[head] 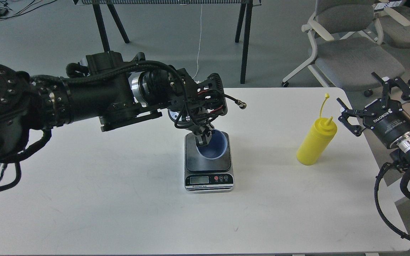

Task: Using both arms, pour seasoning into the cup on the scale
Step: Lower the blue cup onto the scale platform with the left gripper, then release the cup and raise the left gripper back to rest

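The pale blue-grey cup with a blue inside is held over the dark platform of the silver scale at the table's middle. My left gripper reaches down from the left and is shut on the cup's left rim, one finger inside and one outside. The yellow squeeze bottle stands upright at the right, its tethered cap sticking up. My right gripper, marked ROBOTIQ, is open and empty, just right of the bottle and not touching it.
The white table ends just right of the bottle, where my right arm hangs over the edge. Grey office chairs and black table legs stand behind the table.
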